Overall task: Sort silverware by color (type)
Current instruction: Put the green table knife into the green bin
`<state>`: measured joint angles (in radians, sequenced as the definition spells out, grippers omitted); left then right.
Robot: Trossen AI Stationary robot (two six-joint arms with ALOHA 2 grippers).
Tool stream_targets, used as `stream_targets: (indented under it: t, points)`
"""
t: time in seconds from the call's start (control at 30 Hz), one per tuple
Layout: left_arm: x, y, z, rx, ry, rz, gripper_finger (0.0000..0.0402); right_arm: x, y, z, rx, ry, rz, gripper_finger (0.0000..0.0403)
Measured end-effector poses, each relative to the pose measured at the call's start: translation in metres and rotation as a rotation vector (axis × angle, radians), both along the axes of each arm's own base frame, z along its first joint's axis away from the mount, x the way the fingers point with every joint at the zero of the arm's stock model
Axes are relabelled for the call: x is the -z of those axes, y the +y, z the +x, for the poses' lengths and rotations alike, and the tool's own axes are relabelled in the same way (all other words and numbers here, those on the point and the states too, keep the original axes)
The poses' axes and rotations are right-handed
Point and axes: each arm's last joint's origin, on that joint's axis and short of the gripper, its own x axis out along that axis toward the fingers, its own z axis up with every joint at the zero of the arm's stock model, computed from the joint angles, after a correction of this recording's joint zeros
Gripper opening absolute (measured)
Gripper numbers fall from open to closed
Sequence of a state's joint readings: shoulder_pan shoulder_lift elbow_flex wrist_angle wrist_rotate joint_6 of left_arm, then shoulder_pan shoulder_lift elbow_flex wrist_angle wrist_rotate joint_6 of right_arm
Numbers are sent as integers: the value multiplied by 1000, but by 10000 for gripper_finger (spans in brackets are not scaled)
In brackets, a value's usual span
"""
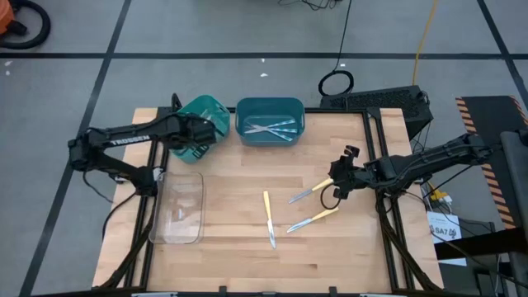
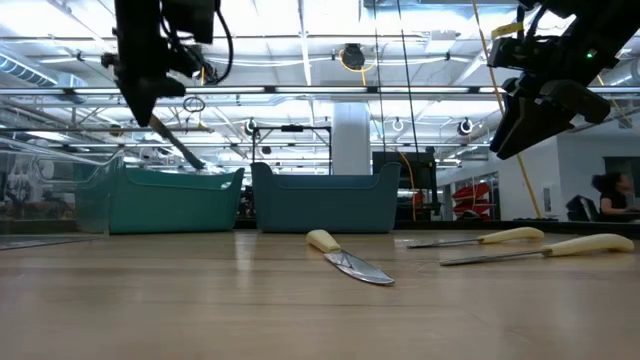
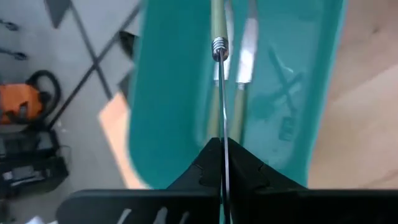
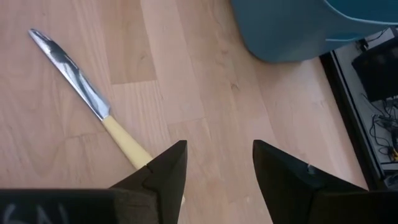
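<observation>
My left gripper (image 1: 200,130) hovers over the green-teal bin (image 1: 216,111), shut on a pale grey-green-handled knife (image 3: 216,25). More pale utensils (image 3: 245,43) lie in that bin. The blue bin (image 1: 270,107) holds light-blue utensils (image 1: 271,129). Three yellow-handled knives lie flat on the table (image 1: 269,219) (image 1: 312,190) (image 1: 313,219). My right gripper (image 4: 217,155) is open above the table, over the yellow handle (image 4: 124,143) of one knife, touching nothing. My left gripper pinches the knife by its metal blade (image 3: 222,124), seen edge-on between the two shut fingers. The knife is lifted clear. In the low view it slants down from the gripper (image 2: 150,70), handle end (image 2: 185,150) lowest, toward the green-teal bin.
A clear tray (image 1: 157,216) sits on the table's left part, near my left arm. Both bins stand along the far edge. Bare wood lies between the tray and the yellow knives. Cables and a black frame lie beyond the right edge (image 1: 396,103).
</observation>
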<state>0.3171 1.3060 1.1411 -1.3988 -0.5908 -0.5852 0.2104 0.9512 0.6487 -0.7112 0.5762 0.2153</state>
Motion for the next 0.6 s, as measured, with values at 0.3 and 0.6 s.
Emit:
stream_targets:
  t: [0.3,0.6]
  points:
    - [33,26,-4,-37,-55,-107,15,-1,0,2,-18,-17,-9,178]
    - [43,34,-8,-85,-81,-103,19,-3,1,6,-50,-41,-24,178]
